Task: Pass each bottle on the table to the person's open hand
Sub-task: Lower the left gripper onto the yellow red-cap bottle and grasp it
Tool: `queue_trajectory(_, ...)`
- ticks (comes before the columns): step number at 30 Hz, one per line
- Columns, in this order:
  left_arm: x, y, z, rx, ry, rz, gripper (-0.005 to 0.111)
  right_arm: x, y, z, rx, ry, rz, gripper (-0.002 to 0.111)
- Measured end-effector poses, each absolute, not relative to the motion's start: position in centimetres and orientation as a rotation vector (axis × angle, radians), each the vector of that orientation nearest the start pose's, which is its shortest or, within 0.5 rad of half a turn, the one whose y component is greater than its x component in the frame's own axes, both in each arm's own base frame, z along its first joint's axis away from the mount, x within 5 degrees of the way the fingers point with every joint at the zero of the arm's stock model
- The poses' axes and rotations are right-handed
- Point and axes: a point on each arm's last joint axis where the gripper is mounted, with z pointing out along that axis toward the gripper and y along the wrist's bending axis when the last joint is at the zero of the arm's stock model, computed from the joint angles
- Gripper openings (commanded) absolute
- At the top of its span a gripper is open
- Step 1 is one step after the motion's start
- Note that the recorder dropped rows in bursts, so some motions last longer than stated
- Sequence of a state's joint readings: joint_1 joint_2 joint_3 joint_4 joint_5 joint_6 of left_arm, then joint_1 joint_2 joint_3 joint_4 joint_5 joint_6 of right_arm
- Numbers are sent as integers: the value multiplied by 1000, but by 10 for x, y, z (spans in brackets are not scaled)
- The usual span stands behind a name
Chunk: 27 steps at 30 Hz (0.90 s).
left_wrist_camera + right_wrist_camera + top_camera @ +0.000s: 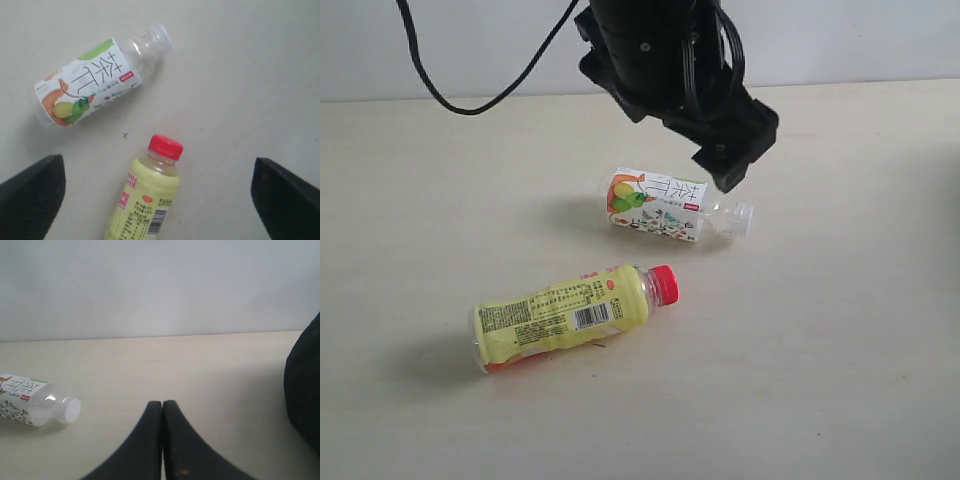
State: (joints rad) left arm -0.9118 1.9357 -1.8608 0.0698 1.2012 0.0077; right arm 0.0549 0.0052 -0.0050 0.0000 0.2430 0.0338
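Left gripper [156, 161] spread wide, empty; right gripper [162, 405] closed. Yellow-labelled, red-capped plastic bottle [147, 200] lying below left gripper; round body may roll aside at closing.

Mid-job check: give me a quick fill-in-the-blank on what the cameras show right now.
___ bottles lie on the table: the fruit-label bottle and the yellow-labelled bottle.
The yellow-labelled bottle's cap is ___.
The left tool has its jaws ___, above both bottles.
The right tool has its jaws ___, holding nothing.
Missing words: two; red; open; shut.
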Motion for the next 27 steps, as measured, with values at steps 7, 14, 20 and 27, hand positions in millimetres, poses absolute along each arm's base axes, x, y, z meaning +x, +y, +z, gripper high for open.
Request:
queue_trajectory(7, 256, -321, 282, 1434, 2501, -51, 96, 55, 3, 193, -18, 1727, 65, 0)
queue_trajectory(14, 247, -310, 243, 1527, 2582, 21, 96, 55, 3, 193, -18, 1727, 65, 0)
queue_trajectory(20, 237, -297, 235, 1498, 2522, -25, 96, 55, 3, 193, -18, 1727, 65, 0)
queue_trajectory(27, 219, -269, 240, 1476, 2459, -61, 96, 55, 3, 193, -18, 1727, 65, 0)
